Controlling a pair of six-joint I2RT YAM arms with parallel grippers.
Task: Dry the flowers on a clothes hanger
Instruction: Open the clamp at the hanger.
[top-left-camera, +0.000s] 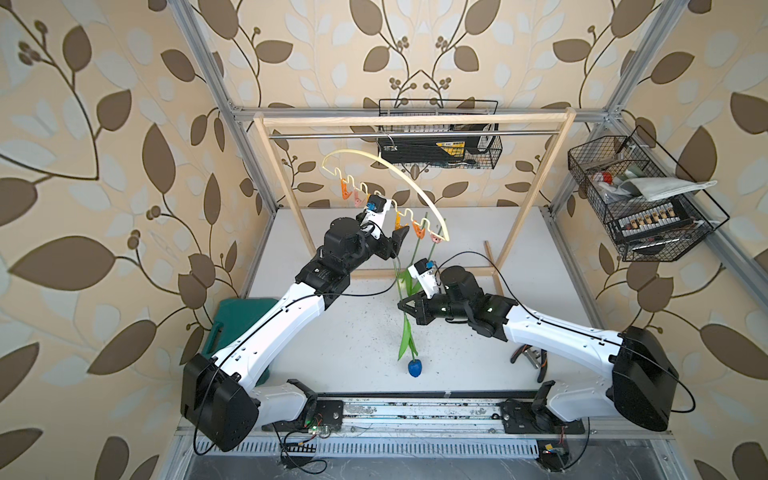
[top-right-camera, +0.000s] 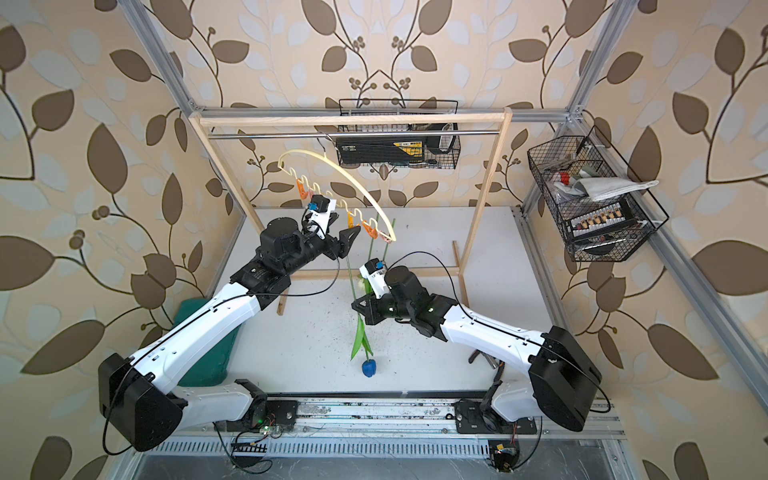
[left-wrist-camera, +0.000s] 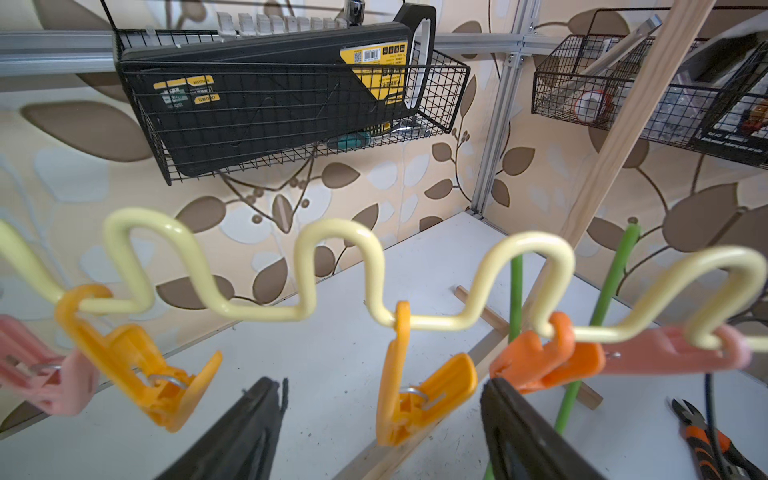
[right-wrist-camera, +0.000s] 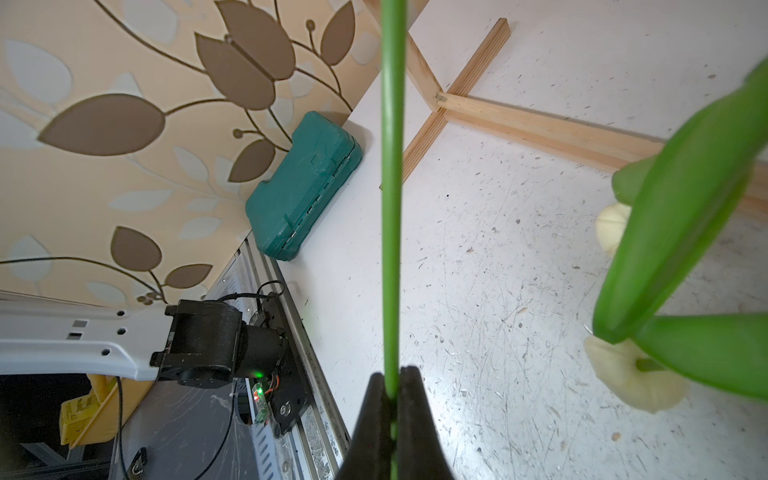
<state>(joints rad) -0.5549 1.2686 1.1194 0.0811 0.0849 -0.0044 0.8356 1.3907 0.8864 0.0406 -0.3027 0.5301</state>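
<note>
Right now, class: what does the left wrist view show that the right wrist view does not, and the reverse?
Left wrist only: the clothes hanger's wavy bar with clips, a black case in a wire basket, the open left gripper. Right wrist only: the right gripper shut on a flower stem, a teal case, two cream tulip heads. Both: green stems, the wooden rack's foot, the white table.

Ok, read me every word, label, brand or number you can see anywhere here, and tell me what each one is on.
Nothing here reads clearly enough to quote.
On the black case, the big yellow label: a barcode and small print, too small to read.
On that same case, the small yellow and green stickers: blurred, unreadable.
On the teal case: no lettering shows.
</note>
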